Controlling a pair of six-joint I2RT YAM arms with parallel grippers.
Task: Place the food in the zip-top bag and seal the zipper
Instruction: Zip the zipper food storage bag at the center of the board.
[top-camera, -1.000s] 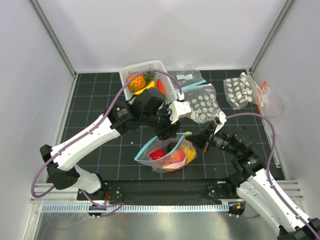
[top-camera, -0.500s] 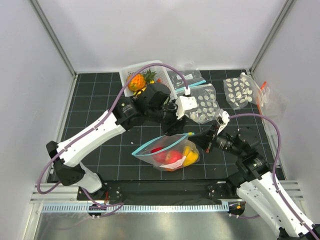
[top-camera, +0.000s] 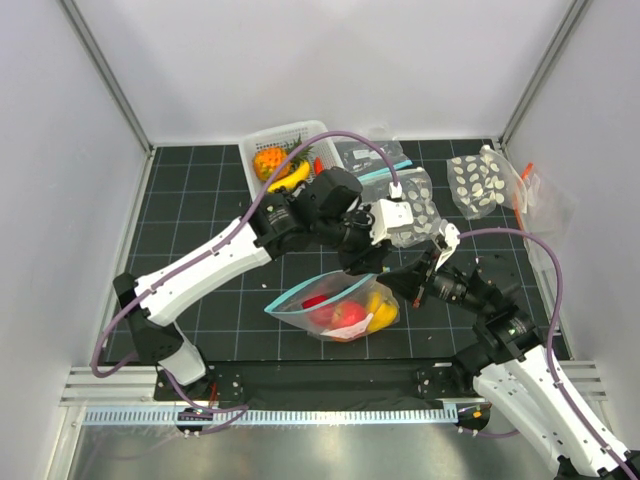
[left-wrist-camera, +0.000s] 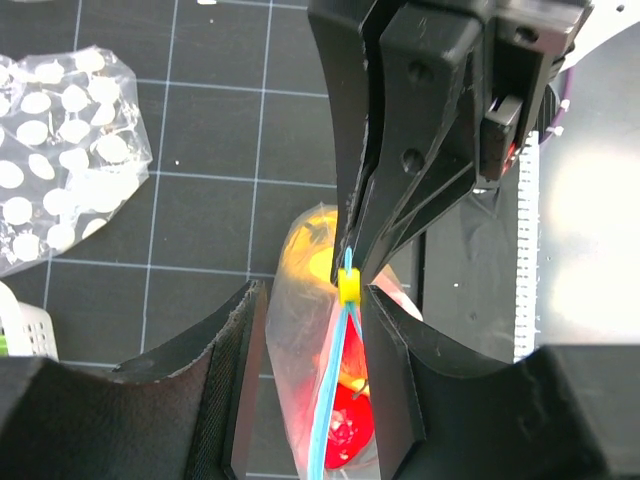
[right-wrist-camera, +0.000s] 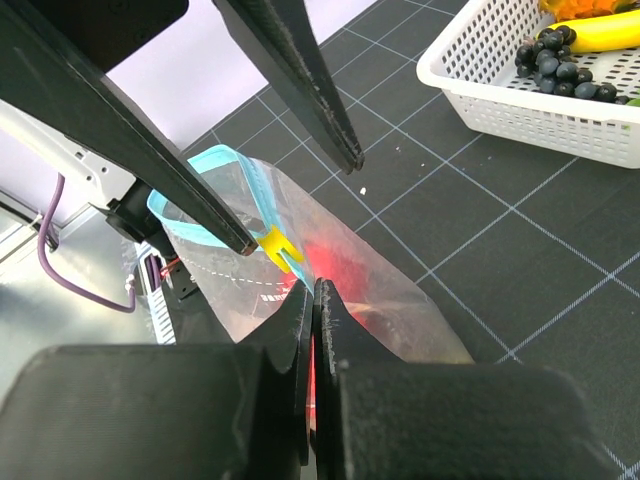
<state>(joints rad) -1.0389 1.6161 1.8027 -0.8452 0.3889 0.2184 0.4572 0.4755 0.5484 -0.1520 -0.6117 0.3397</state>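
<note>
the zip-top bag (top-camera: 300, 312) lies close to the near edge of the bench (top-camera: 190, 180), about midway along it. the food (top-camera: 345, 316) is already inside, with red, orange and yellow pieces showing through the plastic. the right jaws are pressed together, pinching the bag's corner just beside the yellow slider (left-wrist-camera: 347, 288), at the end of the zipper (top-camera: 320, 290) nearer the bench's right edge. the left jaws are spread, with 1 finger on each side of the strip at the slider, gripping nothing. in the right wrist view the 2 lips of the mouth look parted further along, so the seal seems not yet made.

the step in hand looks like running the slider. to do it well, the left jaws should close squarely on the slider, not on loose film. they should then travel along the strip's own line toward the left edge, low and steady. the right jaws should grip the corner firmly against that pull, so the strip is taut and the floppy bag does not bunch.
</note>
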